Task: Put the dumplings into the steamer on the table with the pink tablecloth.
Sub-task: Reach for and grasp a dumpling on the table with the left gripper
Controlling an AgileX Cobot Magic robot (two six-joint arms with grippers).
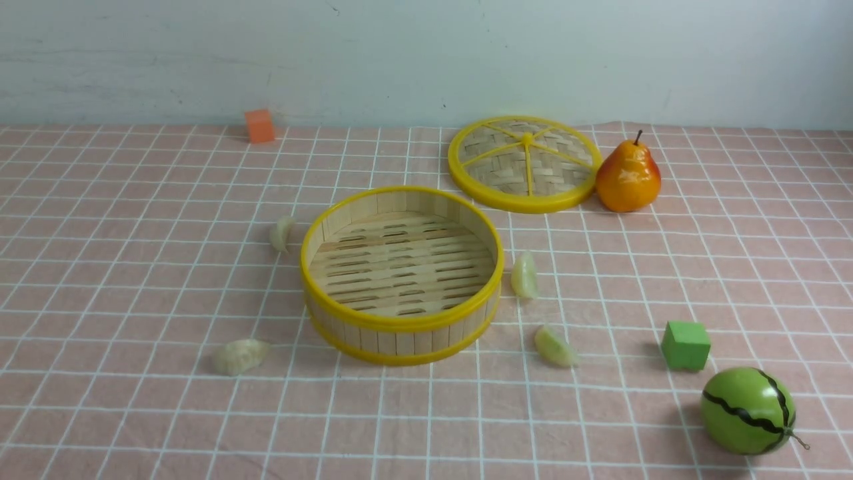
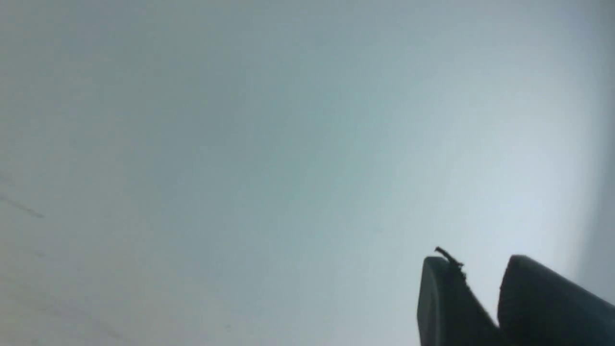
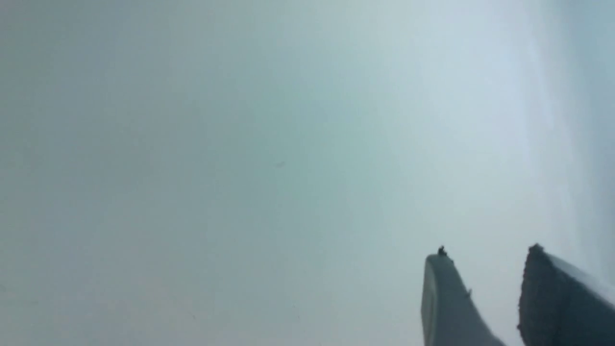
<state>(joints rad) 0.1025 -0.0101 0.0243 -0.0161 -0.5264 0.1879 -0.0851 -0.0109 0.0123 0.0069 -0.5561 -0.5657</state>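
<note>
The steamer, a round slatted basket with yellow rims, stands empty in the middle of the table on the pink tablecloth. Two cream dumplings lie to its left, one close to the rim and one nearer the front. Two yellow-green dumplings lie to its right, one close to the rim and one further forward. Neither arm shows in the front view. My left gripper and right gripper are both open and empty, each seen only against a blank grey wall.
The woven yellow-rimmed lid lies flat behind the steamer, with a pear touching its right side. An orange cube sits at the back left. A green cube and a toy watermelon stand at the front right.
</note>
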